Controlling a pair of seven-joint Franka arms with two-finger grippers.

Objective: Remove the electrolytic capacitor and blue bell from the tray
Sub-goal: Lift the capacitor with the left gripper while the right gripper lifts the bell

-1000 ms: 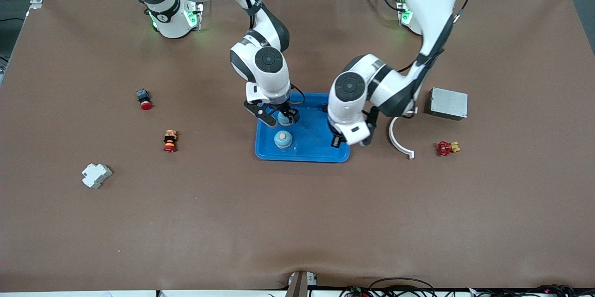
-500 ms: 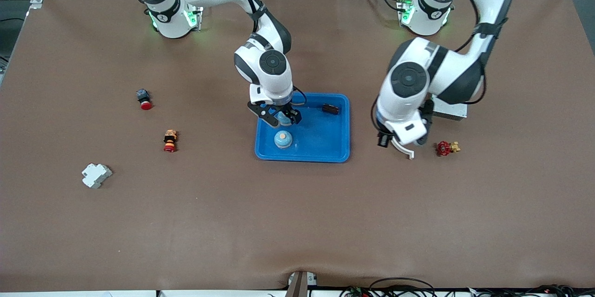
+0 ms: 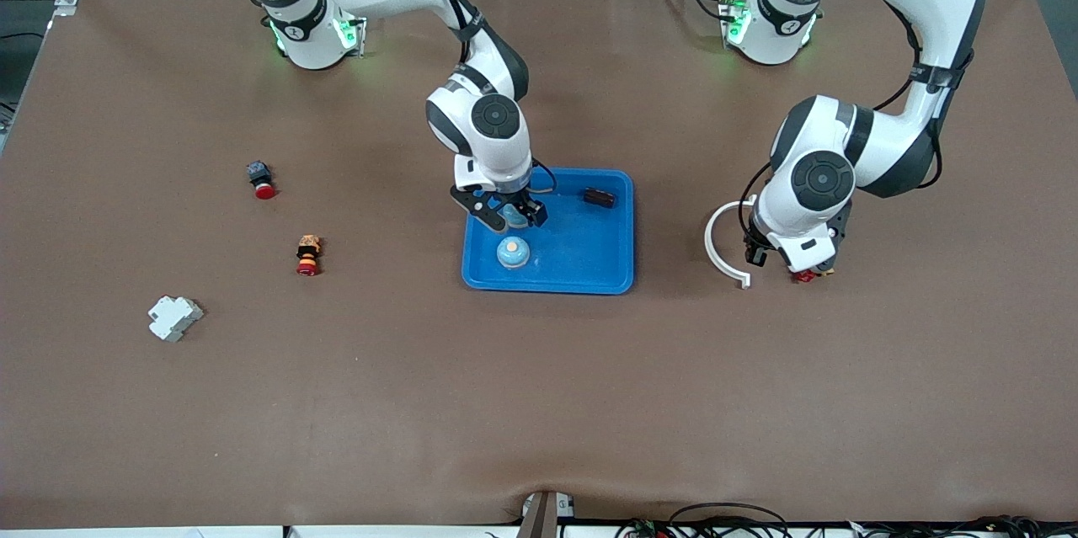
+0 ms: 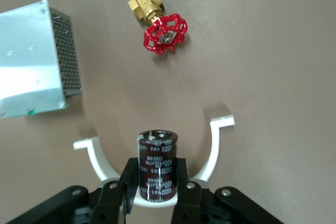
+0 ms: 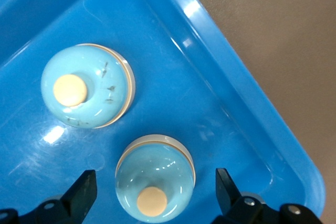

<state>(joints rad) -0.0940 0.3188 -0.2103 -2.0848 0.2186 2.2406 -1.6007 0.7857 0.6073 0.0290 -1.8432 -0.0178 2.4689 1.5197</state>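
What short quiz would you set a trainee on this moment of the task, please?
1. True or false: the left gripper is shut on a dark cylindrical capacitor.
2. How many pale blue dome-shaped bells lie in the blue plastic tray?
3. Pick one. The right gripper is:
A) open, its fingers either side of one bell in the tray
B) shut on the red-handled brass valve
C) over the grey metal box

Key: 1 true; 2 two; 3 A.
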